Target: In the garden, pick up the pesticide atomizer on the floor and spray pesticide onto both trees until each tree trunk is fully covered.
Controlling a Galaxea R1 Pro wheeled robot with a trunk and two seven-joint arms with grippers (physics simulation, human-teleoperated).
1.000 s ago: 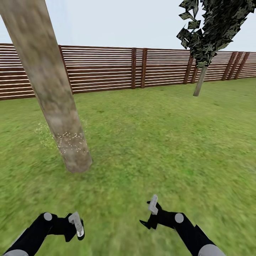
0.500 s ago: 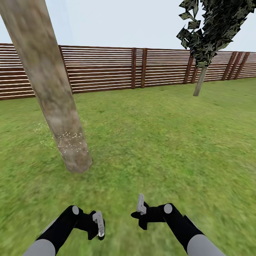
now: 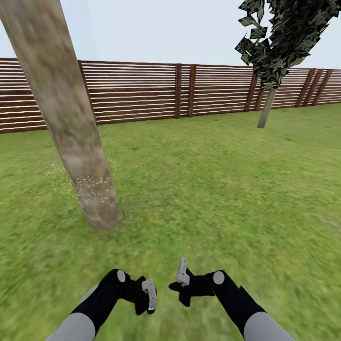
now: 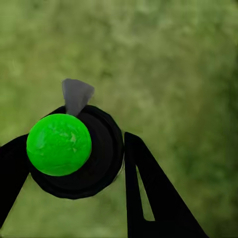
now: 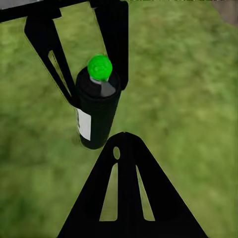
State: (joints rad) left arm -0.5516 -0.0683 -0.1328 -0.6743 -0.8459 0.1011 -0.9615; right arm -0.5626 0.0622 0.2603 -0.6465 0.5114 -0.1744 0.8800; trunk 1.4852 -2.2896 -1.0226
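Both arms drawn inward; left pincer (image 3: pixel 148 299) clamps atomizer (image 4: pixel 74 151), body hidden; right pincer (image 3: pixel 182 284) state unclear.

You can't see the crown of the near trunk (image 3: pixel 71 132), cut off by the picture's top edge, and the grass (image 3: pixel 213 189) blurs near your arms, whose upper parts run off the bottom edge.

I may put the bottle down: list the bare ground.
Open grass runs from the near tree trunk across to the thin tree and back to the fence. It is crowded low in the middle, where the left hand, holding the atomizer, nearly meets the right hand.
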